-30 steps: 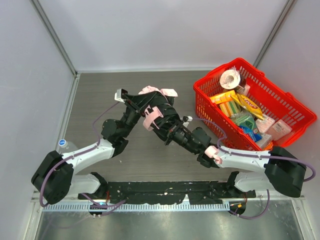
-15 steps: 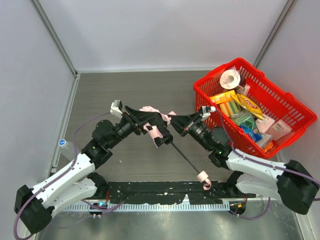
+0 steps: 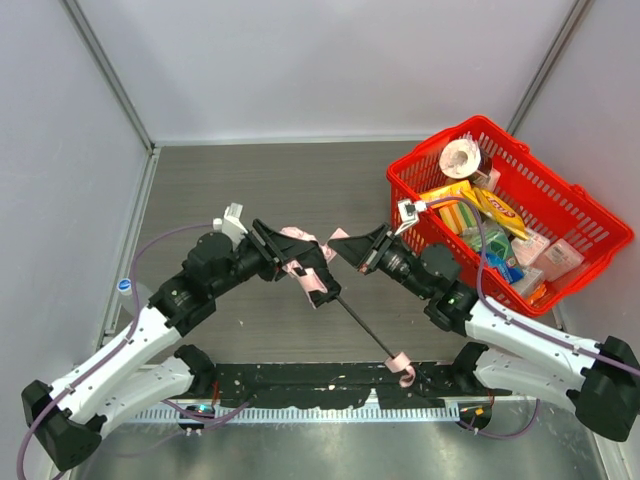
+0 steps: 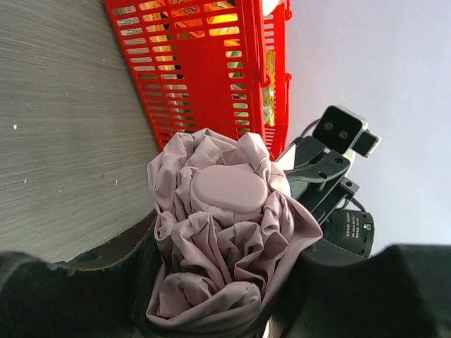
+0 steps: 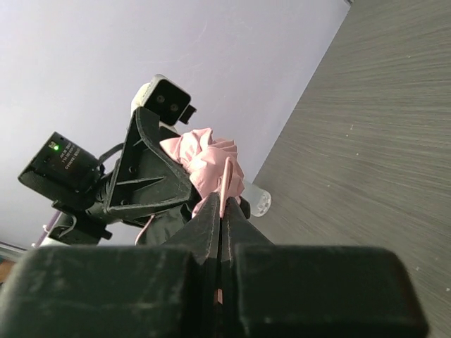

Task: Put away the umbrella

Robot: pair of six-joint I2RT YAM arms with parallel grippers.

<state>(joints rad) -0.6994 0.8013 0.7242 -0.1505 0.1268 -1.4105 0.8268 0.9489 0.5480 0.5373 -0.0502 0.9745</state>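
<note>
left end effector (image 3: pixel 303 266) grips the bunched canopy of the umbrella (image 3: pixel 312 283) at mid-bench, likely so the folds cannot spring open. right end effector (image 3: pixel 340 248) is clenched on a thin pink strip of it, probably the wrap tab. long axis runs diagonally: canopy far-left, black shaft (image 3: pixel 362 325) extended toward the handle (image 3: pixel 400 362) at near-right.

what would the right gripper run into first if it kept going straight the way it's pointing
The umbrella: its bunched pink fabric lies ahead of the right gripper, whose shut fingers seem to pinch a pink strip of it. The left gripper, holding it, comes next; depth is unclear.
</note>
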